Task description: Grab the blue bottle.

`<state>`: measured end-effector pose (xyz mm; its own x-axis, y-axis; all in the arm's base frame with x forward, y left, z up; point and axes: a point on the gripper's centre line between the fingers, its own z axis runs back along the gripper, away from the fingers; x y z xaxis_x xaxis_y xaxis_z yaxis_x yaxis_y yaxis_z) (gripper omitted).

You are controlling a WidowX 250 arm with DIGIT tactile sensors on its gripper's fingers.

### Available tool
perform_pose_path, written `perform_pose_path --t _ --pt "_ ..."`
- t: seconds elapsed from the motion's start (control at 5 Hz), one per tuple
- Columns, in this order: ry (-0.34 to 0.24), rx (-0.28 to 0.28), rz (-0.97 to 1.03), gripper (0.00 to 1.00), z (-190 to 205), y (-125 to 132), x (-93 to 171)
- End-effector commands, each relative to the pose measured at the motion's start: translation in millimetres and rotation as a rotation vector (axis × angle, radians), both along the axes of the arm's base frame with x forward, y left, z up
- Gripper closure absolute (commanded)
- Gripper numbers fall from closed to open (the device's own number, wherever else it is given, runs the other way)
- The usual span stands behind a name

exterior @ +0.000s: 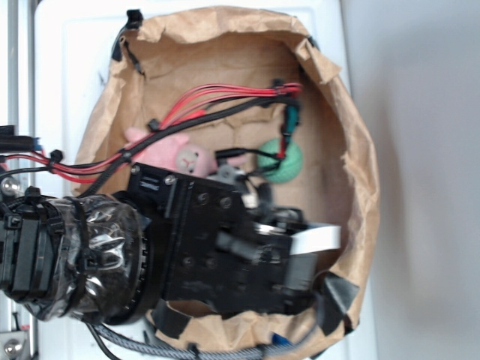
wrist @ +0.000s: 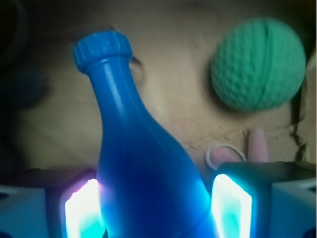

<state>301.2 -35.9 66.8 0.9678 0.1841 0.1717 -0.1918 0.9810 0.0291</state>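
The blue bottle (wrist: 143, 163) fills the lower middle of the wrist view, its ribbed cap (wrist: 103, 49) pointing away to the upper left. It lies between my two glowing finger pads (wrist: 81, 210), and each side of its wide body meets a pad. My gripper (wrist: 156, 208) is shut on the bottle's body. In the exterior view the gripper (exterior: 300, 251) is low inside the brown paper bag (exterior: 225, 45) and hides the bottle.
A green dimpled ball (wrist: 257, 64) (exterior: 281, 161) rests on the paper to the upper right. The pink plush bunny (exterior: 180, 154) sits at the back of the bag. Red and black cables (exterior: 225, 97) cross above it. A small white ring (wrist: 225, 154) lies near the right finger.
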Motion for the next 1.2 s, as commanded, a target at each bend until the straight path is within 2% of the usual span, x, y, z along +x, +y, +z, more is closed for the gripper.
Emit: perform_pose_path --t 0.0,0.2,0.4,0.6,0.8,1.0 --pt "-0.023 0.047 0.136 1.0 102 23 -4" --pt "-0.017 0.081 0.162 1.0 124 32 -17" --pt "-0.043 0.025 0.175 1.0 121 55 -32" --pt "-0.088 -0.053 0.179 1.0 140 84 -51" --pt "-0.101 -0.11 0.197 1.0 147 109 -65" --pt "-0.085 -0.101 0.182 1.0 153 113 -74"
